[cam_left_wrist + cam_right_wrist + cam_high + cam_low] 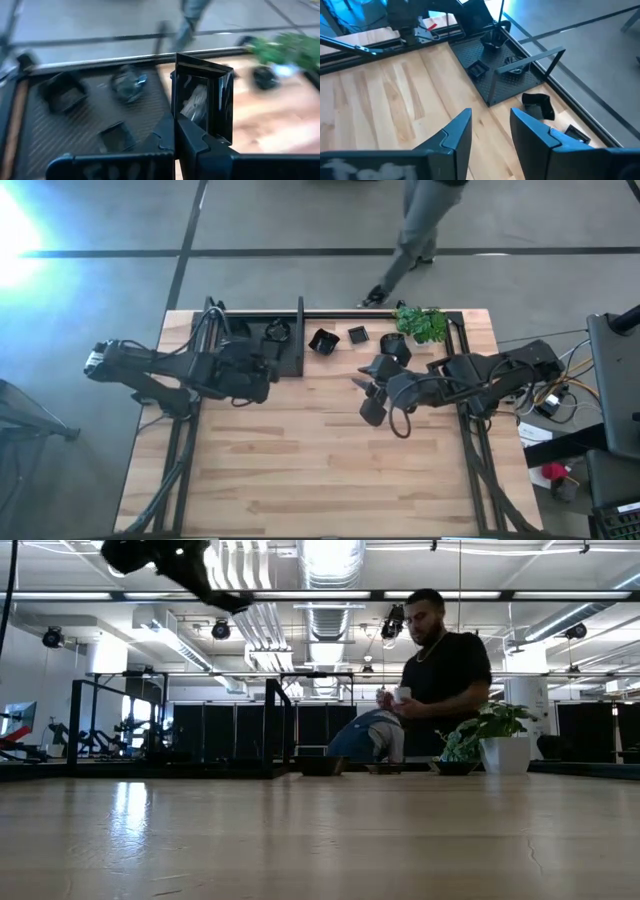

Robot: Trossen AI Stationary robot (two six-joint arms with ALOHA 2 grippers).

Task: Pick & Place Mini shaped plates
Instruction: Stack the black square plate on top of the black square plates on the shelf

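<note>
Jaws of the left gripper (pixel 202 135) are being kept clenched on a square plate (pixel 202 95), held upright over the tray (pixel 290 360) edge, likely for setting down among the plates (pixel 62 90) already lying in the tray. Right gripper (pixel 490 132) jaws are being held released, empty, beside the tray, near loose plates (pixel 323 340) being left on the table (pixel 320 470).

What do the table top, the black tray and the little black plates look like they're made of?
Table top: pale wood planks, visible grain and seams, slight sheen. Tray: black, matte, textured mesh-like surface, probably metal or plastic. Mini plates: glossy black, reflective, possibly glazed ceramic or plastic.
</note>
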